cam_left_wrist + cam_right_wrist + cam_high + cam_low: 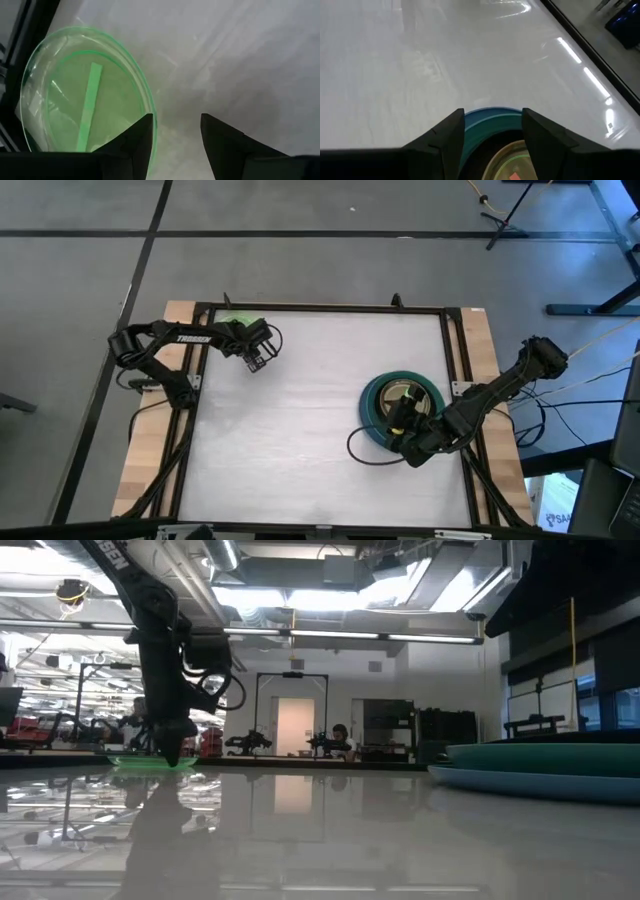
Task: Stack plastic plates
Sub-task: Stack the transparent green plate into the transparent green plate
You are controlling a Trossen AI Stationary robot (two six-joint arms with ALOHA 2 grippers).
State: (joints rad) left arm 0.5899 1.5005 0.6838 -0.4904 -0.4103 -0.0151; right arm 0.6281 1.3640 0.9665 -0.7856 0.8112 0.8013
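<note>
A stack of plates [402, 405] sits on the table's right half: a slate-blue plate [490, 114] at the bottom, a teal one [545, 755] on it, then darker plates, with a small lime-green one [512, 160] on top. My right gripper [492, 135] hovers open over the stack's near edge. A single translucent lime-green plate [85, 105] lies flat by the far left corner [238, 320]. My left gripper [177, 135] is open just beside it, fingers pointing down, one finger [142, 142] close to its rim.
A black frame [320, 308] borders the white tabletop, with wooden strips outside it. A dark cable loop [355, 445] hangs from my right gripper's wrist. The table's middle and near left part [270, 450] are bare. A person [340, 740] sits far back in the room.
</note>
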